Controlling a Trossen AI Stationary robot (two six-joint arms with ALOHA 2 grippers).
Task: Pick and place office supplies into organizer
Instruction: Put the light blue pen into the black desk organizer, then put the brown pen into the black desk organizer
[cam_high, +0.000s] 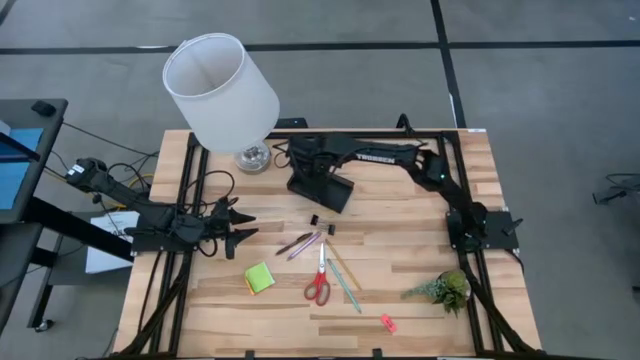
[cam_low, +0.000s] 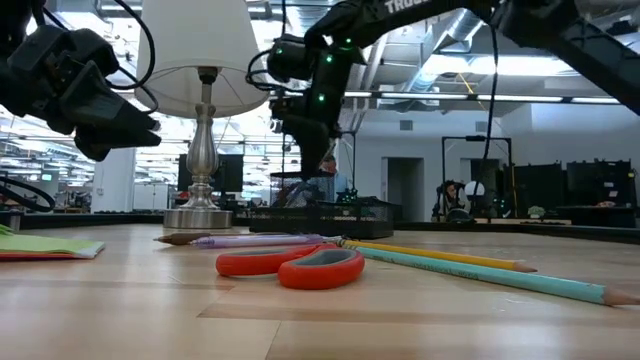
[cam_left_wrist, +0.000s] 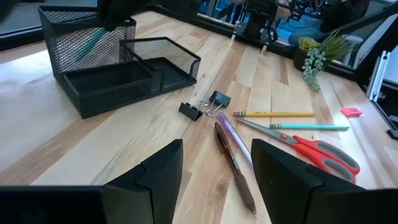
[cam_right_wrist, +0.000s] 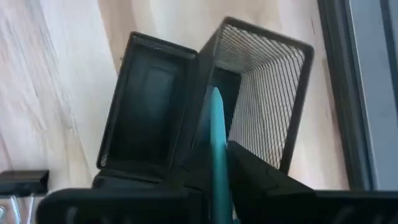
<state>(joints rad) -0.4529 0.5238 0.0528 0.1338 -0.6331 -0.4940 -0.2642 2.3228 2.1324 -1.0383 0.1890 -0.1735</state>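
one teal pen (cam_right_wrist: 217, 134) pinched upright in my right gripper (cam_right_wrist: 214, 180) fingers, over the organizer (cam_high: 322, 187) cup so it drops in (left gripper (cam_high: 240, 228) wide, idle over the counter (cam_high: 420, 300)).

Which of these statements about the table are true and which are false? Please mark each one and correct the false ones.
1. The red scissors lie flat on the table. True.
2. The right gripper is over the black mesh organizer with a teal pen between its fingers. True.
3. The green sticky notes are already inside the organizer. False: they lie on the table, left of the scissors in the high view.
4. The left gripper is shut on a pencil. False: its fingers are open and hold nothing; it hangs above the table's left side.
5. Two black clips lie on the table close to the organizer. True.
6. The lamp lies tipped over. False: it stands upright.
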